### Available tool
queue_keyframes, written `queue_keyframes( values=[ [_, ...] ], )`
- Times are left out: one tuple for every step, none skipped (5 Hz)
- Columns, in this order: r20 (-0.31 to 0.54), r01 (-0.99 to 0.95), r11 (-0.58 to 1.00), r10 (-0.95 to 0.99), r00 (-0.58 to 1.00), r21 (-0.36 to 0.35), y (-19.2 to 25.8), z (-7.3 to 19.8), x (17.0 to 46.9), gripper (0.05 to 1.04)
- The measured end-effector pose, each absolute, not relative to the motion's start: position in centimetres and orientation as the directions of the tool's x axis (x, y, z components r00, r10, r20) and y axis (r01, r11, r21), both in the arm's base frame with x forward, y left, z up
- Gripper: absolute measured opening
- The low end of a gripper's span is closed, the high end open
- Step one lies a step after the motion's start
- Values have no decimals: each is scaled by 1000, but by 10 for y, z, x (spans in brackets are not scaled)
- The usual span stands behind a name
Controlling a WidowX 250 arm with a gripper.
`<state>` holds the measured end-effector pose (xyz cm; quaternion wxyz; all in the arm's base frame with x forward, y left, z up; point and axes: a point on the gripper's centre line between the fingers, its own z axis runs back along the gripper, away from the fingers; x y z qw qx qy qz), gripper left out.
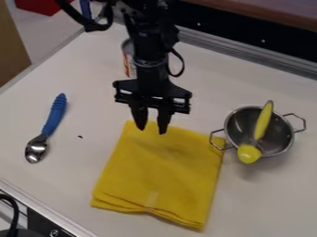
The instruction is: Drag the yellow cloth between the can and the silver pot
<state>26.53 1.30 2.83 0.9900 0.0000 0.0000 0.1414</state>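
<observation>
Your black two-finger gripper [152, 127] is spread, nothing between the fingers, tips over the top edge of the folded yellow cloth [162, 173]; can't tell if they touch it. Cloth lies flat on the white table [55, 185], its upper right corner by the looped handle of your round silver pot [282, 134]. Yellow-handled utensil [263, 121] leans in the pot. Can [129, 60] sits partly hidden behind the arm. Blue-handled metal spoon [55, 114] far left.

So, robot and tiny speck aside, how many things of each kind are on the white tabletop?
Cloths: 1, the yellow cloth
Cans: 1, the partly hidden can
Pots: 1, the silver pot
Utensils: 2, the blue-handled spoon, the yellow utensil
Total: 5
</observation>
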Motion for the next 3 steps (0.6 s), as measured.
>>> queue_keyframes(
  values=[
    [-10, -318, 948, 318, 948, 8, -3, 2, 259, 165],
    [9, -314, 949, 314, 950, 12, -5, -19, 253, 55],
    [34, -292, 956, 291, 956, 4, -4, -24, 253, 52]
  ],
)
